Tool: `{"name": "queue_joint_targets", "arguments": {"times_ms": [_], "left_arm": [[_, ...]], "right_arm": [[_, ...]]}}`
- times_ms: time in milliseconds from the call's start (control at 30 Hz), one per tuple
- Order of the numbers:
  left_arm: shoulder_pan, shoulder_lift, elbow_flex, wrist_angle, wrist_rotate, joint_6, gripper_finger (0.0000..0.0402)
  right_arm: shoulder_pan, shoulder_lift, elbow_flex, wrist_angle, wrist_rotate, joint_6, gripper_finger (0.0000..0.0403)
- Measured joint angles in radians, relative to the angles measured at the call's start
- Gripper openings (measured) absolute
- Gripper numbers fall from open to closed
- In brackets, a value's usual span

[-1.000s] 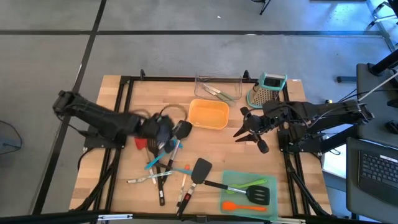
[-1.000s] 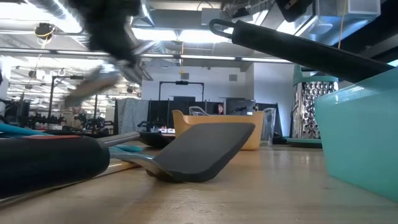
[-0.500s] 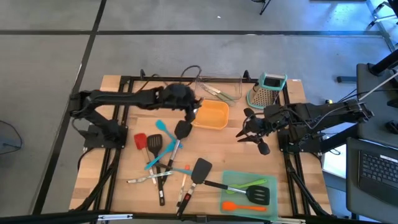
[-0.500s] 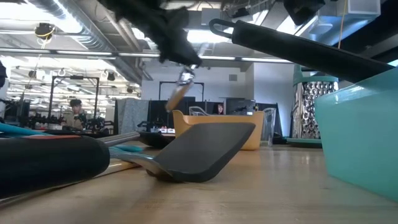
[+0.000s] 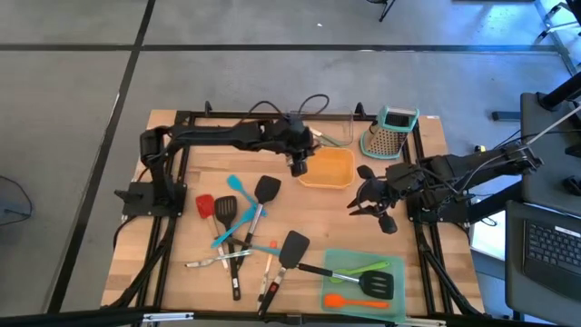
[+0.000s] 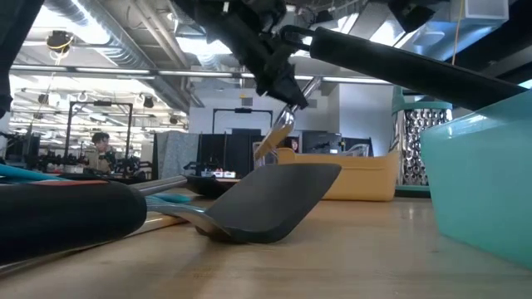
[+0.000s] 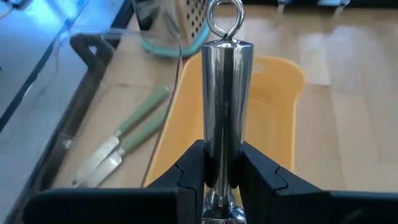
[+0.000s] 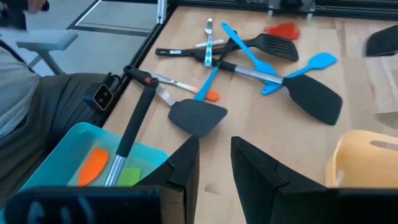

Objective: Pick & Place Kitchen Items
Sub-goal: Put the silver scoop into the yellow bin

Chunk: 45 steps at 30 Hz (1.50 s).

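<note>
My left gripper [image 5: 298,162] reaches over the left rim of the orange tray [image 5: 338,170] and is shut on a steel tool [image 7: 222,93] with a ring at its end. Many utensils lie on the table's left half, among them a red spatula [image 5: 205,207], blue spatulas [image 5: 238,195], a black spatula [image 5: 265,190] and tongs [image 5: 211,262]. Another black spatula [image 5: 293,249] lies with its blade on the wood and its handle toward the near edge. My right gripper [image 5: 368,205] is open and empty, right of the orange tray. My left gripper pinches the steel tool's handle [image 7: 222,158] between its two fingers. The handle runs forward along the fingers, with its ring end [image 7: 222,17] beyond them. The tool is lifted and slants down toward the orange tray [image 6: 278,137]. Whether its lower end touches the tray, I cannot tell.
A clear tray [image 5: 320,127] with green-handled knives stands at the far edge, with a steel box grater [image 5: 392,133] to its right. The teal tray holds green and orange tools. Bare wood lies between the orange tray and the teal tray.
My left gripper has carried the steel tool from above the utensil pile toward the table's right and far edges, to the orange tray's left rim. The orange tray has slid toward the right edge.
</note>
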Motion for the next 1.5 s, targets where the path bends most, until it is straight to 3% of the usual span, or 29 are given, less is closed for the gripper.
{"name": "queue_joint_targets", "arguments": {"times_ms": [133,367,667,933,1367,1500], "left_arm": [[-0.006,-0.026,0.048,-0.021,0.008,0.0,0.0058],[-0.01,-0.036,0.077,0.13,0.193,-0.016,0.0058],[-0.012,0.107,0.075,0.168,0.201,-0.011,0.0058],[0.007,0.163,0.075,0.092,0.177,-0.009,0.0058],[0.007,0.157,0.076,-0.236,0.115,-0.011,0.0058],[0.007,0.157,0.076,-0.263,0.113,-0.011,0.0058]], "right_arm": [[0.008,0.0,-0.018,0.009,0.0,0.023,0.0094],[0.008,0.0,-0.031,0.015,0.0,0.048,0.0094],[0.007,0.0,-0.031,0.03,0.001,0.043,0.0094],[0.007,0.0,-0.031,0.028,0.0,0.036,0.0094],[0.007,0.0,-0.031,0.026,0.0,0.036,0.0094],[0.007,0.0,-0.031,0.027,0.0,0.036,0.0094]]}}
